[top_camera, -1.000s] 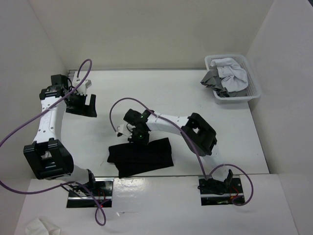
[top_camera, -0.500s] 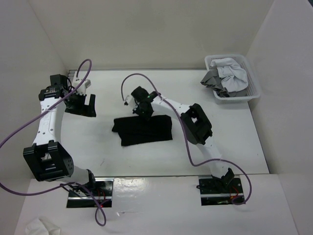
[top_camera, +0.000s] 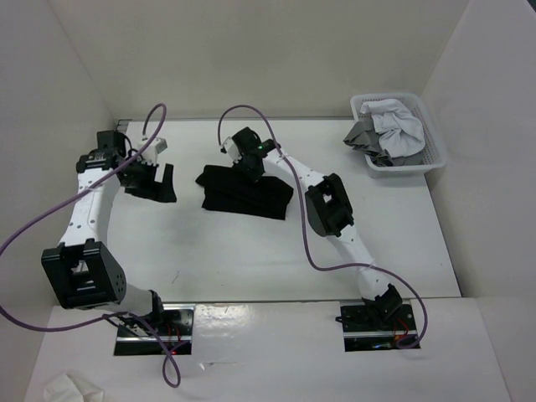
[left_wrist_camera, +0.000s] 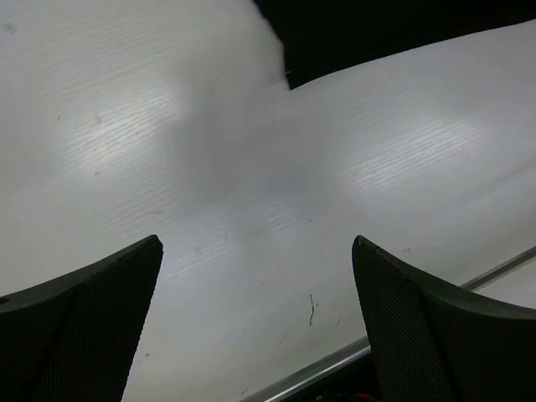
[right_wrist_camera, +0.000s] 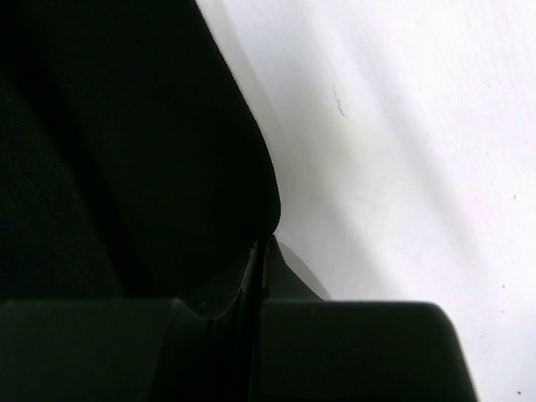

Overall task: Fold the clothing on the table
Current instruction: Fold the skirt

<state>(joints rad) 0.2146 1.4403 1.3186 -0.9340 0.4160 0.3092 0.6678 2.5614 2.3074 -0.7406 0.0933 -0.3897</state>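
Since approx. a sec ago our right hand [top_camera: 249, 172] has dragged the clothing [top_camera: 251, 197] from the worktop's [top_camera: 209, 251] near edge up to its far half, about mid-width. The left hand [top_camera: 155, 186] has only shifted slightly inward. The clothing lies flat as a compact folded bundle, a bit askew to the far edge. Our right hand sits on its far side, jaws pressed together w/ the fabric edge pinched. In the wrist view black cloth [right_wrist_camera: 126, 126] fills the left and bare worktop the right. Our left hand hovers near the far left corner, spread wide & holding nothing. It is beside the clothing, not touching it. Its wrist view shows a clothing corner [left_wrist_camera: 377, 25] at the top and the edge strip [left_wrist_camera: 335, 362] lower right. A basket [top_camera: 435, 159] w/ white [top_camera: 398, 119] & grey [top_camera: 360, 134] garments stands at the far right corner, well apart.
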